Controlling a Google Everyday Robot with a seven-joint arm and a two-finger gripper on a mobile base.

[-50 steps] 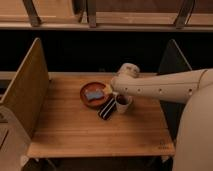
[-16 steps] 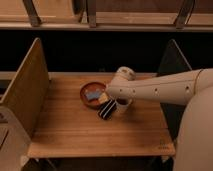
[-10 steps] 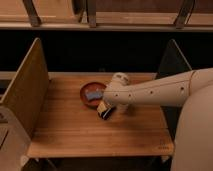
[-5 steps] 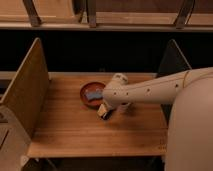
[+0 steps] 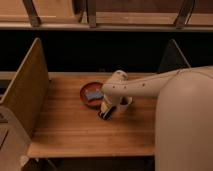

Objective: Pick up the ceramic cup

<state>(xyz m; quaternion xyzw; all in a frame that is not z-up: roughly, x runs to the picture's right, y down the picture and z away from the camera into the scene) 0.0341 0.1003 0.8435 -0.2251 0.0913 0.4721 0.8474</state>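
Observation:
The ceramic cup (image 5: 125, 104) is a small white cup on the wooden table, just right of the reddish-brown bowl (image 5: 88, 100); only its right side shows. My gripper (image 5: 113, 102) reaches in from the right on a pale arm (image 5: 150, 89) and hangs over the cup's left side, hiding that side and part of its opening. A flat black object with pale stripes (image 5: 106, 113) lies under the gripper, in front of the bowl. Whether the gripper touches the cup is hidden.
The bowl holds a blue-grey item (image 5: 93, 94). A wooden side panel (image 5: 26, 92) stands at the table's left and a darker one (image 5: 172, 57) at the right. A dark gap runs behind the table (image 5: 75, 132).
The arm has swung left and down over the cup, and its body now fills the right of the view. The cup, bowl and striped object have stayed where they were.

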